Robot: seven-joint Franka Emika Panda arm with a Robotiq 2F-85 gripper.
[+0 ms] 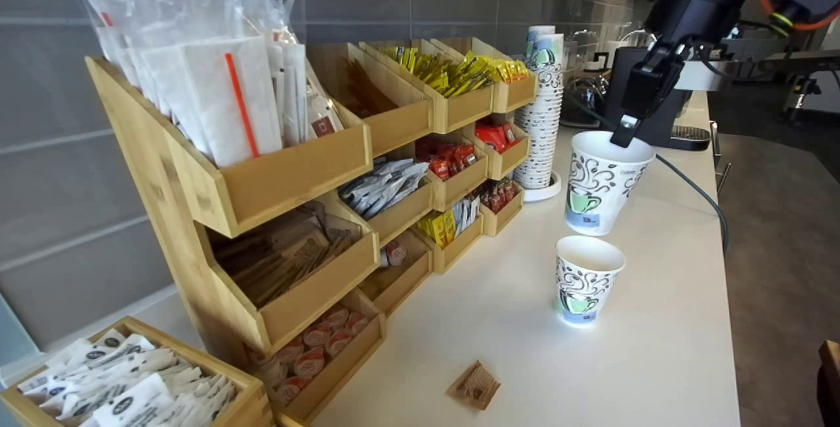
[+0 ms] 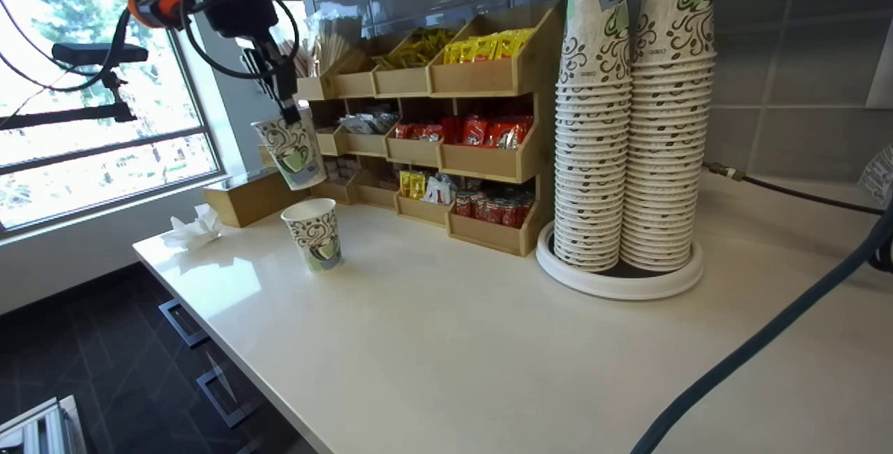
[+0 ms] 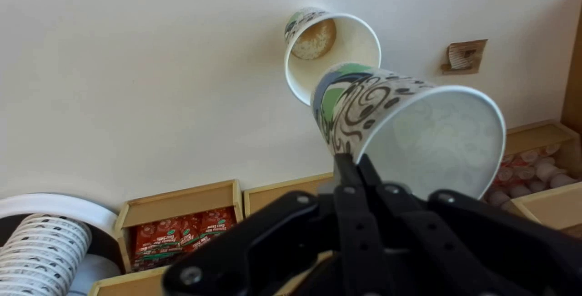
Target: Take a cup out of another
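My gripper (image 1: pixel 623 137) is shut on the rim of a white paper cup with a brown swirl and green cup print (image 1: pixel 604 184). One finger is inside the cup and one outside, as the wrist view shows at the fingertips (image 3: pixel 356 162). This held cup (image 2: pixel 291 150) hangs tilted in the air, and its inside looks empty in the wrist view (image 3: pixel 432 137). A matching cup (image 1: pixel 586 286) stands upright on the counter below it, apart from it. The standing cup (image 2: pixel 317 238) has a light brown patch at its bottom in the wrist view (image 3: pixel 338 50).
A wooden tiered rack (image 1: pixel 298 178) of packets stands along the wall beside the cups. Two tall cup stacks (image 2: pixel 593 161) stand on a round white tray (image 2: pixel 621 290). A small brown packet (image 1: pixel 476 386) lies on the counter. A dark coffee machine (image 1: pixel 656 109) stands farther back.
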